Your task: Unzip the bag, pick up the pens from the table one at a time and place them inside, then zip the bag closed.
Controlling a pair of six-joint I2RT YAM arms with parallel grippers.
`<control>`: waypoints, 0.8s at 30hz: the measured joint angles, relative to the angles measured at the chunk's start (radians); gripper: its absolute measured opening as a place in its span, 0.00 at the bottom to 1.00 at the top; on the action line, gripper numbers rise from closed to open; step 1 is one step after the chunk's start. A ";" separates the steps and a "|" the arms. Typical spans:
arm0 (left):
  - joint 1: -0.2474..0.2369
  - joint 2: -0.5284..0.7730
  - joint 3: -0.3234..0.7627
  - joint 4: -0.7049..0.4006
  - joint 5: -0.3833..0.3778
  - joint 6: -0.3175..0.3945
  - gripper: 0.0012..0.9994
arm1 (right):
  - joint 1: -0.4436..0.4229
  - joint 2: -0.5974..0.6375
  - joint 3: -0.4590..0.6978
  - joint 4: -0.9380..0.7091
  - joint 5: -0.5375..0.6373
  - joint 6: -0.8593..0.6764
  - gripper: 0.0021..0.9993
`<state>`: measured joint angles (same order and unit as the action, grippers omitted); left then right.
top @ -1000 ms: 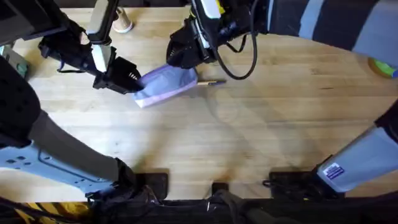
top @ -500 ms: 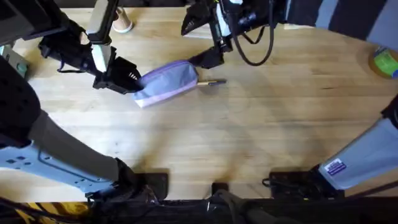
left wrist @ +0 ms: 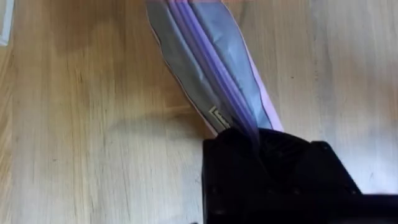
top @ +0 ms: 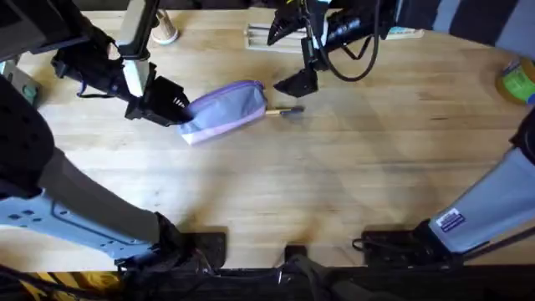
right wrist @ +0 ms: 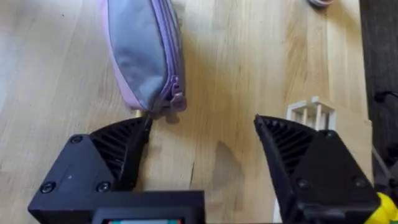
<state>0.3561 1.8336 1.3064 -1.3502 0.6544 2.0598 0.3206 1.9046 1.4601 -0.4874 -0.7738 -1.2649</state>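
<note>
Lavender bag [top: 224,110] lies left-right; left gripper [top: 173,107] clamps its end, right gripper [right wrist: 202,149] spread.

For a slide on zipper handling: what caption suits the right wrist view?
Open right gripper above the table, beside the zipper-pull end of the lavender bag.

Far off on my left I see a small round thing [top: 165,33], pale and tan. At my left edge sits a little green block [top: 22,86]. Way over on my right is another round thing [top: 518,81], green with a bit of yellow and blue. I cannot tell what it is. On the far side lies a white rack [top: 259,39] with thin bars. My right wrist view shows it too [right wrist: 310,112]. Near it lies a flat light-blue strip [top: 407,33]. Down in my left corner are yellow and black stripes [top: 50,283].
</note>
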 joint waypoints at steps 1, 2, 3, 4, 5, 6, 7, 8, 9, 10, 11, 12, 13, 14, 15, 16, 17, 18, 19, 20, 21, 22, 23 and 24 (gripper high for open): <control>0.000 0.000 0.000 0.000 0.000 0.000 0.04 | 0.000 0.011 0.000 -0.005 0.000 -0.001 1.00; 0.000 0.000 0.000 0.000 0.000 0.000 0.04 | 0.000 0.022 0.000 -0.009 0.000 -0.005 1.00; 0.000 0.000 0.000 0.000 0.000 0.000 0.04 | 0.000 0.031 0.000 -0.012 -0.001 -0.013 1.00; 0.000 0.000 0.000 0.000 0.000 0.000 0.04 | 0.000 0.041 0.000 -0.014 -0.003 -0.025 1.00; 0.000 0.000 0.000 0.000 0.000 0.000 0.04 | 0.000 0.048 0.000 -0.015 -0.006 -0.036 1.00; 0.000 0.000 0.000 0.000 0.000 0.000 0.04 | 0.000 0.054 0.000 -0.015 -0.013 -0.047 1.00; 0.000 0.000 0.000 0.000 0.000 0.000 0.04 | 0.000 0.060 0.000 -0.014 -0.025 -0.064 1.00; 0.000 0.000 0.000 0.000 0.000 0.000 0.04 | 0.000 0.064 0.000 -0.014 -0.040 -0.078 1.00; 0.000 0.000 0.000 0.000 0.000 0.000 0.04 | 0.000 0.069 0.000 -0.014 -0.056 -0.093 1.00; 0.000 0.000 0.000 0.000 0.000 0.000 0.04 | 0.000 0.074 0.000 -0.013 -0.073 -0.105 1.00; 0.000 0.000 0.000 0.000 0.000 0.000 0.04 | 0.000 0.079 0.000 -0.013 -0.086 -0.115 1.00; 0.000 0.000 0.000 0.000 0.000 0.000 0.04 | 0.000 0.086 0.000 -0.013 -0.095 -0.122 1.00; 0.000 0.000 0.000 0.000 0.000 0.000 0.04 | 0.000 0.093 0.000 -0.013 -0.105 -0.129 0.99; 0.000 0.000 0.000 0.000 0.000 0.000 0.04 | 0.000 0.101 0.000 -0.013 -0.110 -0.132 0.97; 0.000 0.000 0.000 0.000 0.000 0.000 0.04 | 0.000 0.110 0.000 -0.014 -0.114 -0.135 0.96; 0.000 0.000 0.000 0.000 0.000 0.000 0.04 | 0.000 0.117 0.000 -0.013 -0.117 -0.138 0.96; 0.000 0.000 0.000 0.000 0.000 0.000 0.04 | 0.000 0.123 0.000 -0.013 -0.119 -0.141 0.96; 0.000 0.000 0.000 0.000 0.000 0.000 0.04 | 0.009 0.131 0.000 -0.010 -0.126 -0.151 0.83; 0.000 0.000 0.000 0.000 0.000 0.000 0.04 | 0.013 0.131 0.000 -0.009 -0.126 -0.150 0.76; 0.000 0.000 0.000 0.000 0.000 0.000 0.04 | 0.017 0.131 0.000 -0.009 -0.126 -0.151 0.71; 0.000 0.000 0.000 0.000 0.000 0.000 0.04 | 0.021 0.131 0.000 -0.009 -0.127 -0.151 0.67; 0.000 0.000 0.000 0.000 0.000 0.000 0.04 | 0.025 0.131 0.000 -0.009 -0.129 -0.151 0.66; 0.000 0.000 0.000 0.000 0.000 0.000 0.04 | 0.028 0.131 0.000 -0.009 -0.130 -0.153 0.65; 0.000 0.000 0.000 0.000 0.000 0.000 0.04 | 0.032 0.131 0.000 -0.009 -0.132 -0.153 0.65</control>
<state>0.3561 1.8339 1.3064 -1.3502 0.6544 2.0598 0.3523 2.0357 1.4601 -0.4969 -0.9054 -1.4181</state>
